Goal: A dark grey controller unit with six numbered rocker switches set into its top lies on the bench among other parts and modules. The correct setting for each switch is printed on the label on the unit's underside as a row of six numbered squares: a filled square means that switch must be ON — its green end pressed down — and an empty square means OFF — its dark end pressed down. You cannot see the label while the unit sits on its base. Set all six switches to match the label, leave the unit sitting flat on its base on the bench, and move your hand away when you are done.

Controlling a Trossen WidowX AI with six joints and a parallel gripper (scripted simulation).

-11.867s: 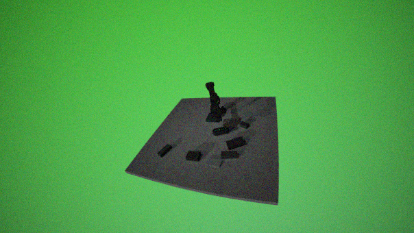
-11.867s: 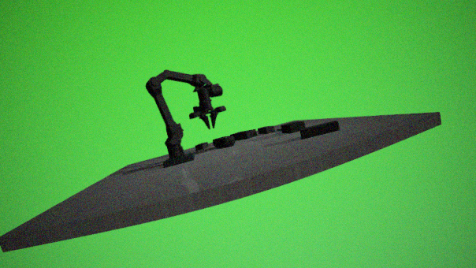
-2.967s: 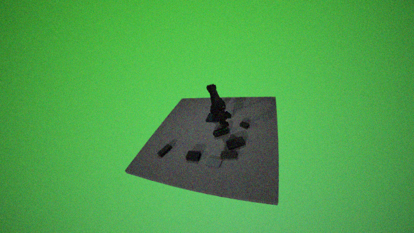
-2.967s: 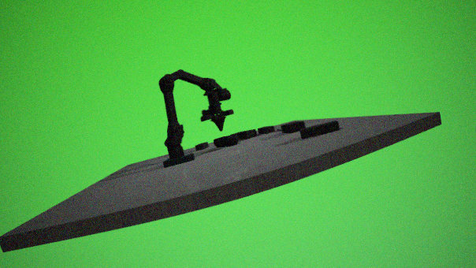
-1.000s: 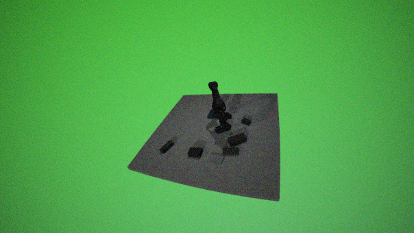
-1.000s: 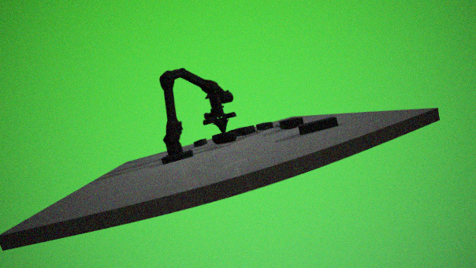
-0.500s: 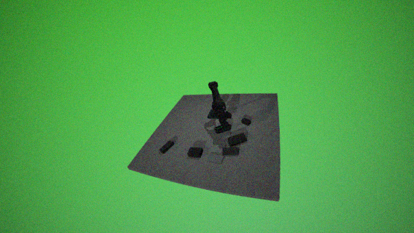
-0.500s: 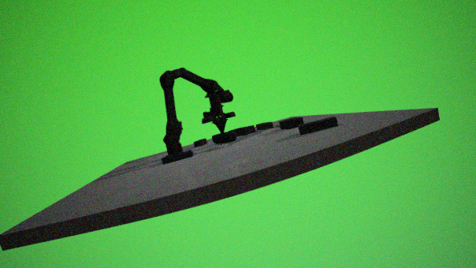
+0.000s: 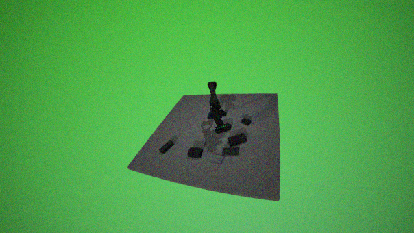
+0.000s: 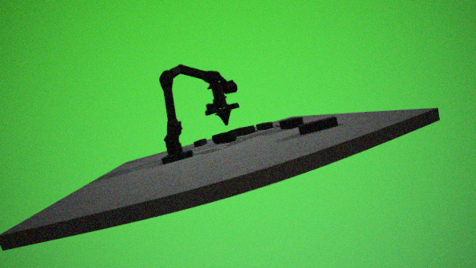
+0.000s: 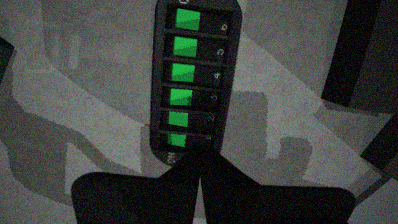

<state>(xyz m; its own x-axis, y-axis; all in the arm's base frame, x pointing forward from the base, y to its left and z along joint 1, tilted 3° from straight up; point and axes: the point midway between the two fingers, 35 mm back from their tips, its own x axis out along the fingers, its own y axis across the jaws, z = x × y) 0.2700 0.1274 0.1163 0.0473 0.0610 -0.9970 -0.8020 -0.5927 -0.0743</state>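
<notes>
The pincer (image 10: 226, 123) (image 11: 200, 150) is pointing down shut and empty above the unit (image 9: 223, 128) (image 10: 224, 137) (image 11: 195, 75), hiding part of its near end in the wrist view; its far end is running out of frame. Dark blocks (image 9: 237, 139) (image 10: 318, 125) are lying around it. The unit is sitting switches-up near the arm (image 9: 214, 103) (image 10: 169, 98), its long axis running away from the fingertips.

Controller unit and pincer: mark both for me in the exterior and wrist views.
Controller unit (image 10: 224, 137) (image 11: 157, 90): exterior, its side; wrist, its casing's left rim.
Pincer (image 10: 226, 124) (image 11: 200, 150): exterior and wrist, midway between its shut fingertips.
</notes>
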